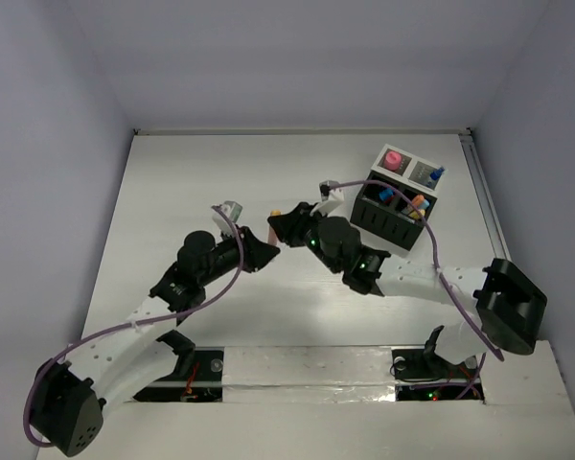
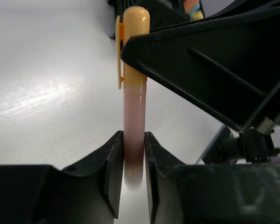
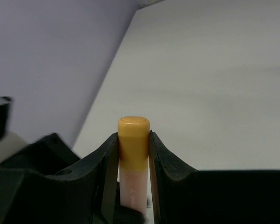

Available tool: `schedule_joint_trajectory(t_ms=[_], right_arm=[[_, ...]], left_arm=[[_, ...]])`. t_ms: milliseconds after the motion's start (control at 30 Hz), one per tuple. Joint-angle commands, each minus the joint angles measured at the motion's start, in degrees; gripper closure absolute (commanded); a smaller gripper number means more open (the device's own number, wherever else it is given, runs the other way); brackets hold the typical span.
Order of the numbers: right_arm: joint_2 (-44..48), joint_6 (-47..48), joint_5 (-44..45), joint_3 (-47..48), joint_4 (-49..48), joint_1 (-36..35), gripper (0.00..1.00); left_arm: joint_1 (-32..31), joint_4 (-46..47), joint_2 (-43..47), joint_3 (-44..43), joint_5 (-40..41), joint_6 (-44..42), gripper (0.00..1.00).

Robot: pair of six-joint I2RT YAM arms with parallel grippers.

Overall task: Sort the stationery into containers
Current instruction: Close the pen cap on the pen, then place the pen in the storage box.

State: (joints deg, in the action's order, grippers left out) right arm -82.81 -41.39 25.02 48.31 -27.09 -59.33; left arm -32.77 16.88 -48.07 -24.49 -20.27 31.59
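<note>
The clear pink-tinted plastic pen [image 2: 133, 121] wears a yellow-orange cap [image 3: 133, 140] and clip [image 2: 120, 56]. The small compartmented plastic box [image 1: 388, 222] is black with a white rim; the worktop [image 1: 201, 182] is white

- A flat white matte table [image 1: 201, 163] is seen spread beneath the right gripper [image 1: 282, 230].
- A small black compartmented box with a white-edged rim [image 1: 395, 218] is set on it, near that gripper's right.
</note>
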Motion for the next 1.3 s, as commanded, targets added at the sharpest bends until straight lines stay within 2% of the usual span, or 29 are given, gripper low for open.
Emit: schedule_joint_trajectory(t_ms=[0,67,133,200,233,300,400,433,533,567,633,667,767,900,1267], right_arm=[[-1.48,7.01,-6.12,2.39,8.99,6.05,1.00],[-2.01,8.77,-4.90,6.86,8.63,8.52,1.00],[-2.19,11.49,-3.67,10.99,9.25,11.68,1.00],[-1.57,13.44,-1.55,13.37,10.73,14.42,1.00],[-1.05,13.87,-1.72,14.25,11.27,17.81,1.00],[2.01,14.92,-1.37,14.09,12.14,21.52,1.00],[8.24,16.24,-0.07,9.98,13.12,30.82,1.00],[9.75,16.77,0.73,8.91,13.73,30.85,1.00],[13.54,20.28,5.56,4.43,14.70,37.34,1.00],[15.11,21.25,7.14,3.46,14.70,40.32,1.00],[16.09,22.92,8.03,1.10,14.88,43.15,1.00],[16.36,23.19,8.38,0.47,14.87,44.38,1.00],[16.27,23.37,8.12,-1.82,13.22,47.72,1.00],[13.30,25.82,8.38,-1.82,10.22,47.73,1.00],[10.12,29.96,5.92,-5.95,1.25,47.73,1.00]], left_arm=[[3.24,11.70,7.45,-3.29,9.99,0.84,0.78],[3.24,9.23,9.39,-2.93,9.64,0.57,0.70],[3.24,5.80,11.59,-2.67,8.59,0.22,0.56],[3.24,2.55,13.70,-2.40,7.97,-0.04,0.36],[2.72,1.50,14.49,-2.49,7.62,-0.22,0.32],[2.72,-1.66,16.59,-2.93,7.35,-0.74,0.24],[2.72,-4.65,19.58,-4.50,6.39,-0.74,0.21],[2.72,-5.62,20.12,-5.38,6.21,-1.09,0.20],[2.72,-10.11,21.79,-9.42,5.33,-2.58,0.17],[2.72,-11.33,21.97,-10.39,5.33,-4.07,0.10],[2.72,-15.29,22.41,-13.38,5.94,-5.75,0.06],[2.72,-16.87,22.58,-14.09,6.21,-7.41,0.01],[2.72,-20.31,23.20,-15.67,8.40,-9.61,0.01],[2.72,-23.03,23.99,-15.41,10.69,-11.38,0.01],[2.72,-23.39,24.34,-15.50,12.27,-11.38,0.01]])
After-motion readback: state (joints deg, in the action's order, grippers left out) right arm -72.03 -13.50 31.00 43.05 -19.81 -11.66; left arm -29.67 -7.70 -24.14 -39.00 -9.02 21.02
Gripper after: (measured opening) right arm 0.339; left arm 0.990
